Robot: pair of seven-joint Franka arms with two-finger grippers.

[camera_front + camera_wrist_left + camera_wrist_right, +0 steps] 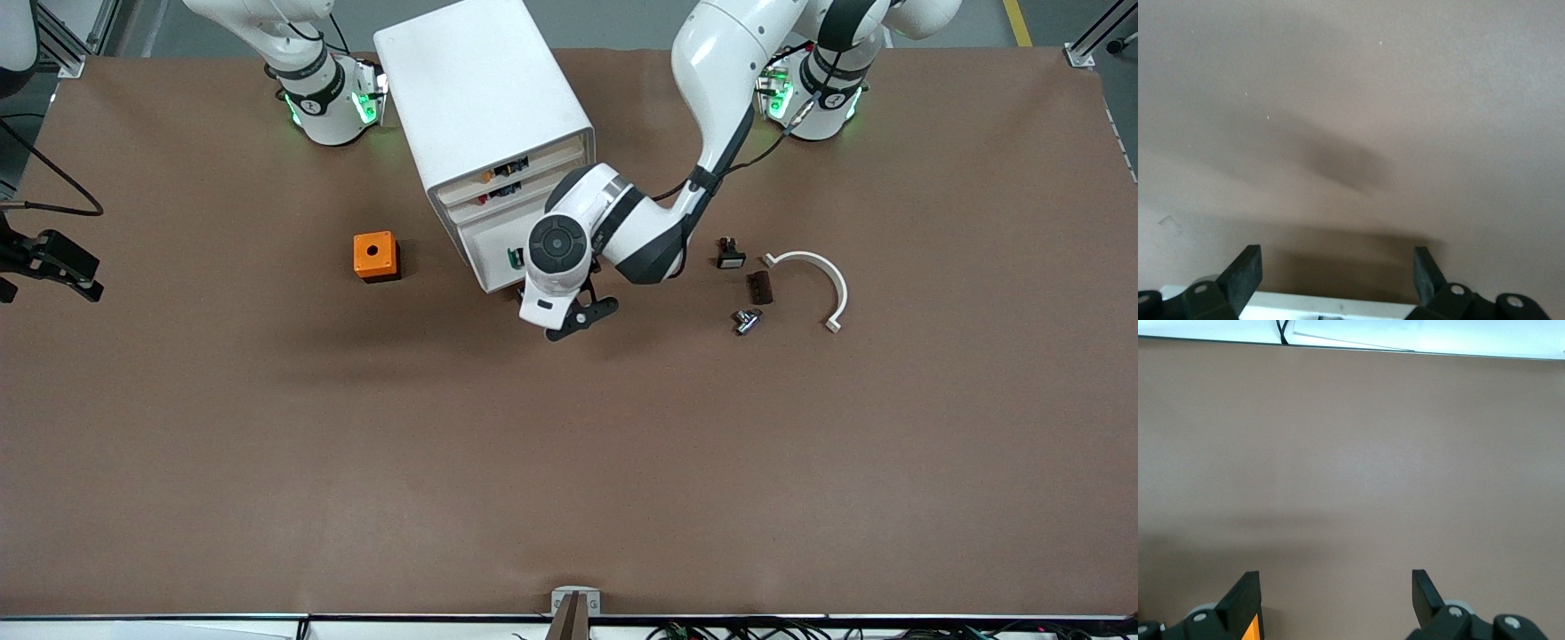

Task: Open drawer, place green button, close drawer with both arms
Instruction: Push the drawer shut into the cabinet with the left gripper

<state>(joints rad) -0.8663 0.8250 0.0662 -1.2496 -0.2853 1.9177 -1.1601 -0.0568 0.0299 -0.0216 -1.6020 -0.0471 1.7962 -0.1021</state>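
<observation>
Clock here is the front view, 12 toward the robot bases. The left gripper (580,318) hangs low over the table right in front of the white cabinet (484,98), by its lowest drawer (489,258). Its fingers are spread apart with nothing between them, and a white edge shows just under them in the left wrist view.

The button (514,258), if that green dot is it, sits at the lowest drawer's front, about 10 o'clock from that gripper. Can't tell if it's inside or just against the front.

The right gripper (1335,587) waits, fingers also apart and empty, over bare table with a corner of the orange box (375,256) beside 1 finger. That box is at 9 o'clock from the drawer.

My guess is the button is light, hard plastic, with a round cap that's slippery. I'd pinch the squarer black-and-blue body, not the cap.

The black part with a white face (731,255) lies at 3 o'clock.
</observation>
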